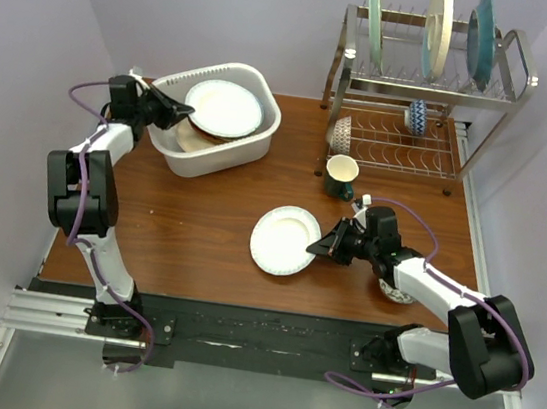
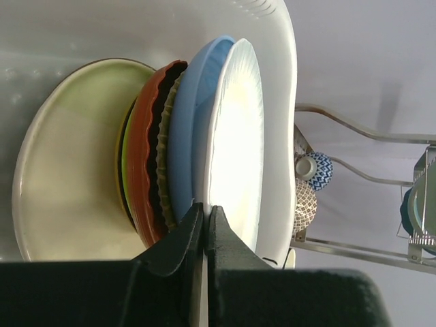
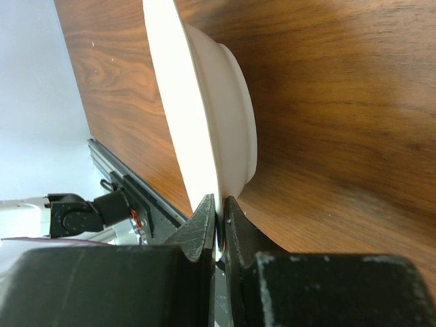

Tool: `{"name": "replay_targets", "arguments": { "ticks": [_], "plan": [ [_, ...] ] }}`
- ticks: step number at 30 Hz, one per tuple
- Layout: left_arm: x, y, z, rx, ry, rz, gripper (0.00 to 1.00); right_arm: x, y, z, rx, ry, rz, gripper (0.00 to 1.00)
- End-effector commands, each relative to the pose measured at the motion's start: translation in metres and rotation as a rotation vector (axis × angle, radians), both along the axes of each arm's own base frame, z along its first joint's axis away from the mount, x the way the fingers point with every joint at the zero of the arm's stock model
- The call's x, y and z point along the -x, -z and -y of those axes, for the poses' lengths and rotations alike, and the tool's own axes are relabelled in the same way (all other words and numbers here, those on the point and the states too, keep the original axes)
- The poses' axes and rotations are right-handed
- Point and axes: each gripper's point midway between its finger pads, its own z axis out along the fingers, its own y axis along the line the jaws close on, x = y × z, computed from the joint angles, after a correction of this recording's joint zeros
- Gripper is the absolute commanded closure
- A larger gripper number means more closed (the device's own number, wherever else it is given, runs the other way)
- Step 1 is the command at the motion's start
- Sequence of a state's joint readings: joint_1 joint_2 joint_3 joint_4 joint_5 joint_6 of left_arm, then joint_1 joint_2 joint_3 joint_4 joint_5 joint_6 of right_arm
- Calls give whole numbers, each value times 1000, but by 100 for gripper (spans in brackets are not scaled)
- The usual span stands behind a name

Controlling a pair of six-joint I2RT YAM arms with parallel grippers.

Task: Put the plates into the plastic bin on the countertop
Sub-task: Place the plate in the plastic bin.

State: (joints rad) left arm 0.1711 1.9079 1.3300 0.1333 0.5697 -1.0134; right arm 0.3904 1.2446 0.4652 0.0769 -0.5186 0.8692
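At the rear-left corner of the countertop, the left gripper pinches narrowly on the top white plate inside the plastic bin, release judged due; mid-front, the right gripper clamps the rim of a cream plate, needing a lift binward.

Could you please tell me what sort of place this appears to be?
Probably a mock kitchen dishwashing counter: a wire dish rack, a plastic bin holding stacked plates, and a mug on a wooden countertop, enclosed by plain walls.
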Motion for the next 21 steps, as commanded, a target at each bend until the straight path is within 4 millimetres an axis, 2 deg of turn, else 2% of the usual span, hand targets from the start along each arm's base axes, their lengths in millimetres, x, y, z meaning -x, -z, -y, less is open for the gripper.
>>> {"name": "replay_targets", "arguments": {
  "ticks": [1, 3, 4, 6, 9, 14, 17, 21],
  "plan": [
    [5, 10, -14, -74, 10, 4, 83, 8, 11, 2, 23, -30, -11, 99],
    [8, 12, -17, -99, 2, -8, 73, 9, 12, 3, 25, -31, -16, 99],
    [8, 12, -19, -106, -6, -11, 60, 9, 12, 3, 26, -32, -14, 98],
    [10, 12, -25, -119, -19, -22, 47, 9, 13, 3, 26, -32, -16, 98],
    [10, 9, -31, -143, -33, -32, 35, 9, 13, 3, 27, -32, -18, 98],
    [15, -2, -27, -146, -5, -21, 26, 9, 12, 2, 24, -34, -14, 98],
    [13, -36, -23, -149, 10, 101, 22, 9, 12, 2, 23, -35, -15, 98],
    [22, -90, -16, -161, 30, 242, 13, 9, 12, 2, 22, -34, -14, 98]
  ]
}}
